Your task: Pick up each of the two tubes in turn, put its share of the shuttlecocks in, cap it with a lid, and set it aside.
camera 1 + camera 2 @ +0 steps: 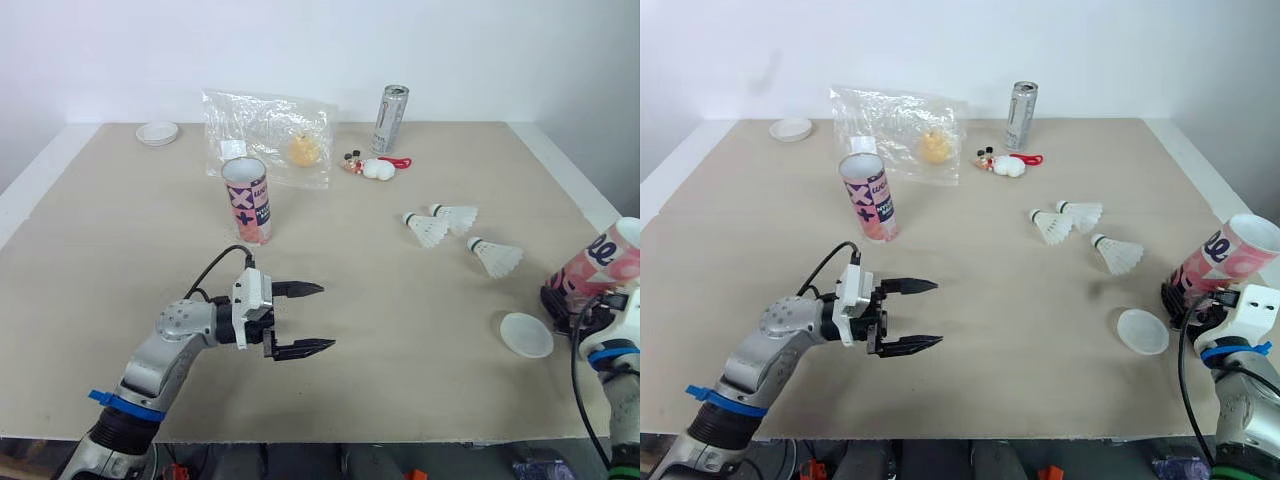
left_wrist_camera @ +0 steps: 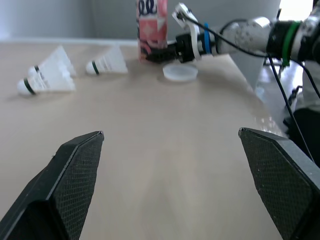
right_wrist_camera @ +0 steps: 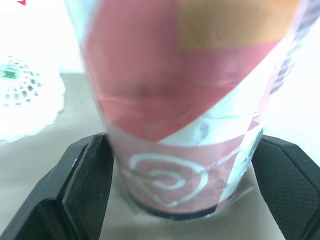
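My right gripper (image 3: 182, 175) pinches the pink tube (image 1: 1225, 258) by its base, mouth tilted up. The shuttlecocks (image 1: 496, 258) lie ahead and left of it. My left gripper (image 1: 305, 318), spread and empty, is farther but free.

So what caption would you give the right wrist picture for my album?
The right gripper holds the pink tube, with a shuttlecock lying nearby.

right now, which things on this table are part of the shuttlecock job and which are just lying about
Job: pink patterned cardboard tube at the right edge; matching pink tube standing upright; three white shuttlecocks; flat white round lid; second white lid, far left corner.
Lying about: clear plastic bag; silver drink can; small white-and-red toy.
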Robot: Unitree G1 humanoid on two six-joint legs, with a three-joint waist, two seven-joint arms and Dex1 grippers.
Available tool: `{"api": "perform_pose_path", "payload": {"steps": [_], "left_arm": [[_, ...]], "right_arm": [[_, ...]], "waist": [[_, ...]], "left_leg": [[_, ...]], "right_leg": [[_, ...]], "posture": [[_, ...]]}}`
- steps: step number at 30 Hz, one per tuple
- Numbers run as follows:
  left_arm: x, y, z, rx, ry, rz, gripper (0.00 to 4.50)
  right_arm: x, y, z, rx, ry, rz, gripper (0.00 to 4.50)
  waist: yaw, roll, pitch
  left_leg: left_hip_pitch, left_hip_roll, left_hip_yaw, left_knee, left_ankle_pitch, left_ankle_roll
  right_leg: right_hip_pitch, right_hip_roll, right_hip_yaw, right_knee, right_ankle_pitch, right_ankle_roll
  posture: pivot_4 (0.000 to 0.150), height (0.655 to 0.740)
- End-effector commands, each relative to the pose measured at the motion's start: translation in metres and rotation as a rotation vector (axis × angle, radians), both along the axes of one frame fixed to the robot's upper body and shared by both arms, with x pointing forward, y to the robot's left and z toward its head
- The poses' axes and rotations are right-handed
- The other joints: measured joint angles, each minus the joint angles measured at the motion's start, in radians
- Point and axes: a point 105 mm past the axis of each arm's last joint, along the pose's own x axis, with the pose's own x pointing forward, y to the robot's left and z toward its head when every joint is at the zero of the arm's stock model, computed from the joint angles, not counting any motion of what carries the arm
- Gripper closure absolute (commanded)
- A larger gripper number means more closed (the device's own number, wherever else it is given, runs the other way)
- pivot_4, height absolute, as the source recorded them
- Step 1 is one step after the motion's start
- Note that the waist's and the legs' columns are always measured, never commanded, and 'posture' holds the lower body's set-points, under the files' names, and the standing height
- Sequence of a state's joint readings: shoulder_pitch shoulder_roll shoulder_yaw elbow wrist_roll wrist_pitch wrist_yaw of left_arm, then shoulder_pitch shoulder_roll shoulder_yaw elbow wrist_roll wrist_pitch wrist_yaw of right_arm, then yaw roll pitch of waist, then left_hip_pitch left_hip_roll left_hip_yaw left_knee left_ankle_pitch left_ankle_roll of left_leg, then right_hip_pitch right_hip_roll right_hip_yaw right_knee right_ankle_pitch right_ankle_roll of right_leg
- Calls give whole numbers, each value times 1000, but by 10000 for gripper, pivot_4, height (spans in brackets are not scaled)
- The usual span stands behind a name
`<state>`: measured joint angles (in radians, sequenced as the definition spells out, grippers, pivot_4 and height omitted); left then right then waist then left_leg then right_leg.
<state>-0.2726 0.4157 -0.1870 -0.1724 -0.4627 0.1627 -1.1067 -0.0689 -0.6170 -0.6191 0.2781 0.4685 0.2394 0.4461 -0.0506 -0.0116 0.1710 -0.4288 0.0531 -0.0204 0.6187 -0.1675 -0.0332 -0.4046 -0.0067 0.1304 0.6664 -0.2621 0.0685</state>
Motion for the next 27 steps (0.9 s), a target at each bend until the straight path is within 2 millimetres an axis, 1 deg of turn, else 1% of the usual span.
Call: {"api": "perform_pose_path", "payload": {"steps": [1, 3, 7, 10, 13, 21, 22, 25, 27], "left_arm": [[1, 2, 12, -47, -32, -2, 0], [2, 1, 13, -55, -32, -5, 0], [3, -1, 15, -73, -35, -14, 0], [5, -4, 14, -68, -40, -18, 0], [6, -5, 12, -59, -46, -21, 0], [7, -8, 10, -56, -44, -26, 0], [7, -7, 10, -55, -45, -25, 0], [10, -6, 9, -53, -50, -8, 0], [13, -5, 9, -55, -51, 11, 0]], "right_arm": [[-7, -4, 24, -16, -68, -17, 868], [-11, -4, 28, -11, -77, -16, 868], [-19, 7, 33, 4, -64, 46, 868], [-28, 11, 34, 8, -44, 76, 868], [-33, 11, 35, -13, -31, 77, 868], [-52, 21, 38, -73, 20, 110, 868], [-56, 26, 40, -91, 32, 138, 868], [-70, 54, 41, -186, 89, 364, 868], [-73, 67, 47, -196, 72, 468, 868]], "waist": [[0, 0, 0], [0, 0, 0], [0, 0, 0], [0, 0, 0], [0, 0, 0], [1, 0, 0], [1, 0, 0], [2, 0, 0], [1, -1, 0]], "left_leg": [[0, 0, 0, 0, 0, 0], [0, 0, 0, 0, 0, 0], [0, 0, 0, 0, 0, 0], [0, 0, 0, 0, 0, 0], [0, 0, 0, 0, 0, 0], [0, 0, 0, 0, 0, 0], [0, 0, 0, 0, 0, 0], [-1, 0, 0, -1, 0, 0], [-1, 0, -1, -1, 0, 0]], "right_leg": [[0, 0, 0, 0, 0, 0], [0, 0, 0, 0, 0, 0], [0, 0, 0, 0, 0, 0], [0, 0, 0, 0, 0, 0], [0, 0, 0, 0, 0, 0], [0, 0, 0, 0, 0, 0], [0, 0, 0, 0, -1, 0], [-1, 0, 0, -1, -1, 0], [-1, 0, 0, -1, -1, 0]], "posture": [[1500, 7400], [1500, 7400], [1500, 7400], [1500, 7400], [1500, 7400], [1500, 7400], [1500, 7400], [1500, 7400], [1500, 7400]]}}
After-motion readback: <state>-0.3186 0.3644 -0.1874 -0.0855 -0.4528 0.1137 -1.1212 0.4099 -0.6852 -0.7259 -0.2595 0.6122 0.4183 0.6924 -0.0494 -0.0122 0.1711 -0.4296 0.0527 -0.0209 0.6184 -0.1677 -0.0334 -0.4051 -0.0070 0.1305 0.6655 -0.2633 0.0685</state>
